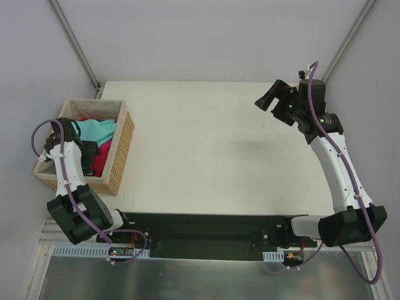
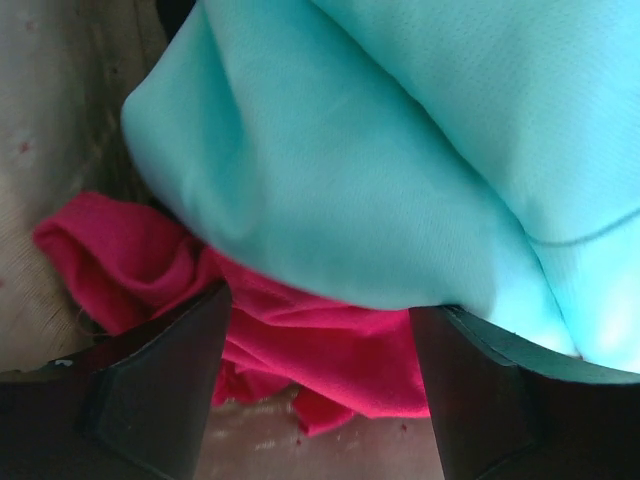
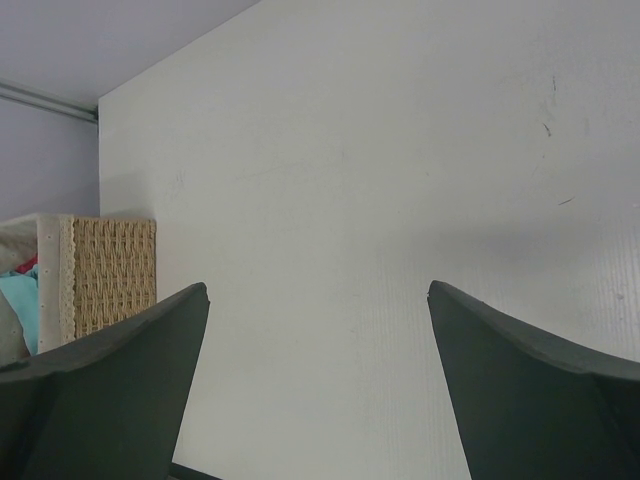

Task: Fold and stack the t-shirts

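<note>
Looking down on a white table (image 1: 219, 156) closed in by pale grey walls. Finding a wicker basket (image 1: 120, 156) sitting at its left edge, holding the t-shirts in a loose, unfolded heap. Seeing the light teal t-shirt (image 1: 100, 129) lying uppermost in broad soft folds, covering much of the crimson-magenta t-shirt (image 1: 103, 153), itself crumpling beneath and spilling toward the near side of the basket. Reaching down into the basket with the left gripper (image 1: 87, 150), its dark fingers (image 2: 150, 390) standing well apart just over the cloth, gripping nothing, the teal fold bulging between them and the magenta showing below. Hanging above the far right part of the table with the right gripper (image 1: 270, 100), jaws spread wide, carrying nothing, pointing across bare tabletop toward the basket.
</note>
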Available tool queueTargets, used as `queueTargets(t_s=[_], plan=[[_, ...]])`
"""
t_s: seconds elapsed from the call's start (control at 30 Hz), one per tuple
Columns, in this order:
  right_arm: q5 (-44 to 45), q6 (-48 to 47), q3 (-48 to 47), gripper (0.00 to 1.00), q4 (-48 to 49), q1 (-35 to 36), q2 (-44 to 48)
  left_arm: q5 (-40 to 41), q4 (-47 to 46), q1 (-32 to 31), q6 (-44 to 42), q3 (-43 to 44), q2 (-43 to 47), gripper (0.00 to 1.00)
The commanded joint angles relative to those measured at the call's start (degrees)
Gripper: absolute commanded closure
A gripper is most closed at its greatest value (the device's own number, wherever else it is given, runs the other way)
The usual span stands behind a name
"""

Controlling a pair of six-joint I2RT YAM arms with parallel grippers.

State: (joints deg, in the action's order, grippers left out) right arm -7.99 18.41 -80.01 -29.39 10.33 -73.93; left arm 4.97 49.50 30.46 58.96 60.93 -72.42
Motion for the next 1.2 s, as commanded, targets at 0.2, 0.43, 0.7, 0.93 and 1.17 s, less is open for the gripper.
queueTargets(t_s=[0.2, 0.43, 0.7, 0.93, 1.17], plan=[[0.2, 0.4, 0.6, 0.04, 0.4, 0.3, 2.1, -1.5, -4.6, 0.2, -4.3, -0.4, -2.0, 0.76], [0.7, 0.0, 0.3, 0.04, 0.0, 0.3, 2.7, -3.8, -6.6, 0.3, -8.4, 2.4, -0.2, 1.00], [0.6, -0.4, -0.8, 0.04, -0.3, 0.3, 2.9, -3.0, -6.5, 0.3, -13.0, 11.2, 8.2, 1.00], [0.0, 0.5, -0.4, 0.04, 0.2, 0.4, 3.0, -6.6, -6.7, 0.2, -15.3, 23.9, 8.8, 1.00], [0.0, 1.8, 1.4, 0.04, 1.9, 0.6, 4.2, -10.3, -8.7, -3.7, -15.1, 41.5, 4.0, 1.00]])
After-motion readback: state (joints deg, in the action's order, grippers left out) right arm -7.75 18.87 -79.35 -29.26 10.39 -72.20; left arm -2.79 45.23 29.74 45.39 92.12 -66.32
